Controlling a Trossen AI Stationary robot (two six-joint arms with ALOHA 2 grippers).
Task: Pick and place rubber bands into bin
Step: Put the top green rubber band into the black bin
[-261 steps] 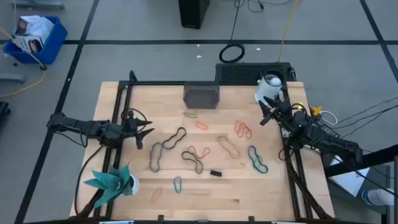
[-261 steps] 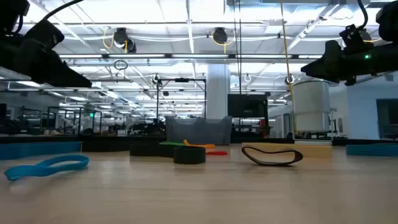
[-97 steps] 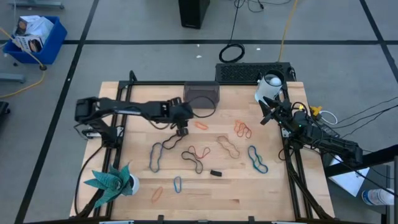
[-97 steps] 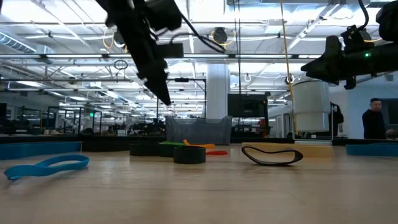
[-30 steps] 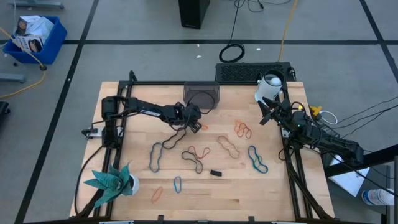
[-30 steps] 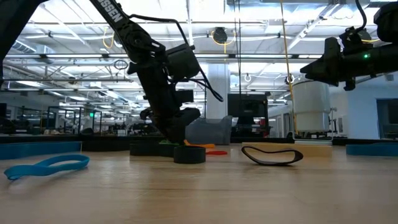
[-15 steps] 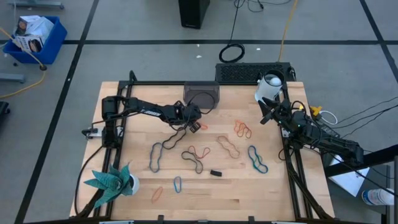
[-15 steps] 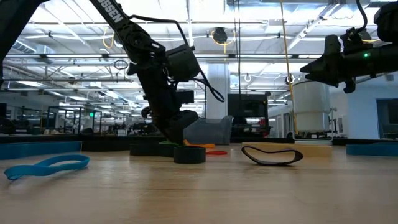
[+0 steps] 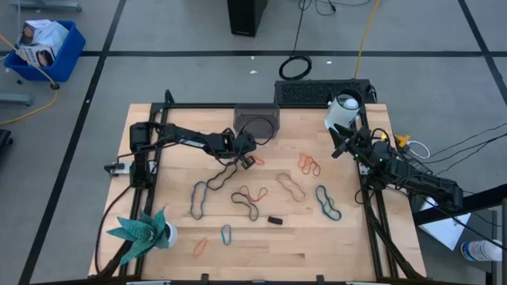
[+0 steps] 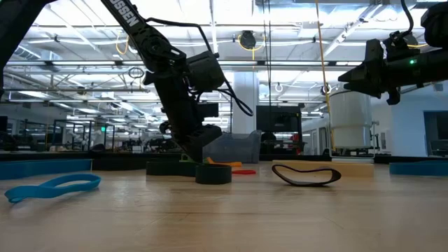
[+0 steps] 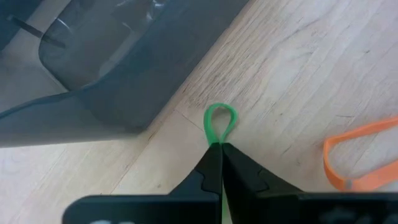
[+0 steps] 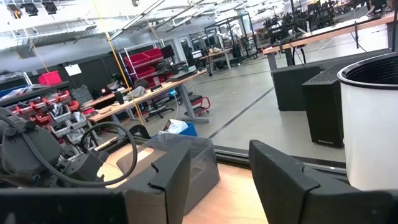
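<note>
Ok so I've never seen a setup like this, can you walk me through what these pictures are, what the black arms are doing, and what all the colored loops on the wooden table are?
This is a robot with two dark arms at a wooden table. One picture looks straight down from above, one looks level across the tabletop, and two come from cameras on the arms' wrists.

The colored loops are rubber bands, scattered over the wood. They belong in the bin, the dark grey tray at the far edge. A small black rubber band and a teal paper plant also sit on the table.

The left end effector is down near the bin, its fingers pinched shut on a green rubber band lying on the wood, beside an orange rubber band. The right end effector waits open above the table's right edge, next to a white cylinder.
</note>
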